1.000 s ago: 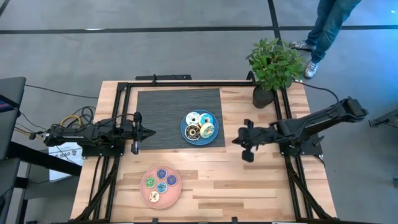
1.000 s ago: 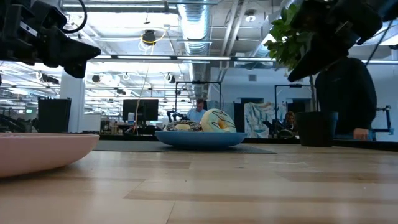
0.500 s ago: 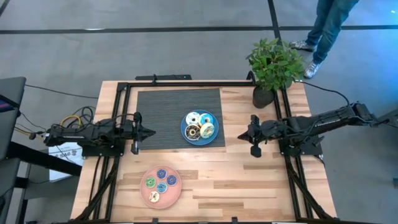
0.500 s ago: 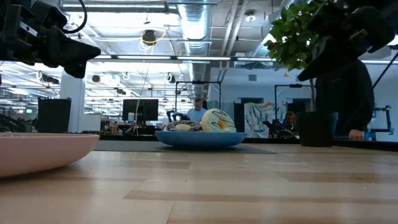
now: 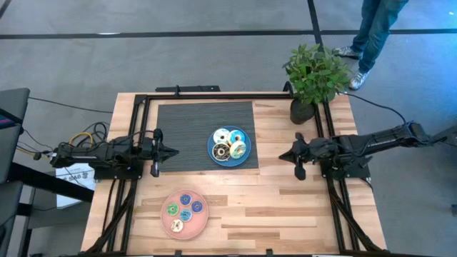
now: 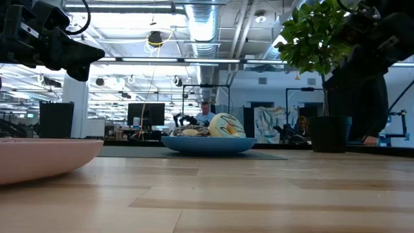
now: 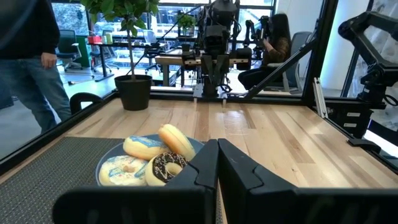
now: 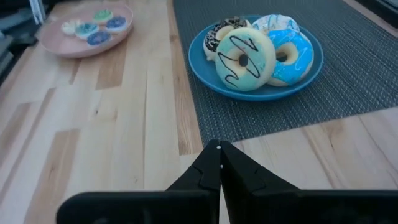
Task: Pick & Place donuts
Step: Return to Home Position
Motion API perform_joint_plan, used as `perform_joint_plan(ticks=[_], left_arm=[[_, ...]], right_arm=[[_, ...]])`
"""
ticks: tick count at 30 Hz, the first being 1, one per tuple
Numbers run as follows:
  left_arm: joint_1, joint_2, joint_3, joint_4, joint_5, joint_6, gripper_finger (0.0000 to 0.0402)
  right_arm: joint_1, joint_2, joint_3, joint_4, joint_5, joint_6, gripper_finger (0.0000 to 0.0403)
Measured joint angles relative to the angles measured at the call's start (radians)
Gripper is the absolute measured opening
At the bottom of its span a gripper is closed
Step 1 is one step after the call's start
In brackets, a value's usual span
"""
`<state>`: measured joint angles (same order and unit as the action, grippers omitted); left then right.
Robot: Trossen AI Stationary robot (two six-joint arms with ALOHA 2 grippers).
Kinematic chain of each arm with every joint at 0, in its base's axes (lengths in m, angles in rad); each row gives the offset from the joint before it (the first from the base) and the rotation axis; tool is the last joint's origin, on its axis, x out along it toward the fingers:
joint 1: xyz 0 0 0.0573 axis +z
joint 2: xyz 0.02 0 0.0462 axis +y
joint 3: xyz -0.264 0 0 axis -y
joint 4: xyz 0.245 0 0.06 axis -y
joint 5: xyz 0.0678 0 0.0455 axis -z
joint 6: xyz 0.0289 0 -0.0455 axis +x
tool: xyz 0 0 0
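The right hand [image 5: 281, 155] hangs over the wooden surface [image 5: 275, 207], its two fingers pressed together with nothing between them. Straight ahead of its tips, well apart, the blue plate [image 5: 211, 152] sits on the edge of a dark mat [image 5: 189, 121] and carries the four larger donuts [image 5: 230, 143] bunched together: a yellow-green one [image 8: 243, 60] with dark drizzle, a bright blue one [image 8: 290, 53], a white one [image 8: 274, 24] and a chocolate one [image 8: 217, 35]. Beyond the plate, facing the right hand from the far side, the left hand [image 5: 176, 151] is likewise closed and empty, near the mat's edge. Off to that hand's side, the pink plate [image 5: 166, 223] holds the five tiny donuts [image 5: 185, 212]. Behind the right hand stands a potted plant [image 5: 314, 71], and a person's legs [image 5: 377, 28] show past it.
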<state>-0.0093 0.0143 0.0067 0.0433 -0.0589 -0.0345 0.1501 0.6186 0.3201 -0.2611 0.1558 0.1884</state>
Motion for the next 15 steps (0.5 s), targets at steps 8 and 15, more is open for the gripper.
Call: perform_joint_plan(ticks=[8, 15], left_arm=[[0.000, 0.000, 0.000, 0.000, 0.000, 0.000, 0.0000], [0.000, 0.000, 0.000, 0.000, 0.000, 0.000, 0.0000]], right_arm=[[0.000, -0.172, -0.069, 0.001, 0.000, 0.025, 0.0000], [0.001, -0.327, -0.145, -0.004, 0.023, 0.073, 0.0000]])
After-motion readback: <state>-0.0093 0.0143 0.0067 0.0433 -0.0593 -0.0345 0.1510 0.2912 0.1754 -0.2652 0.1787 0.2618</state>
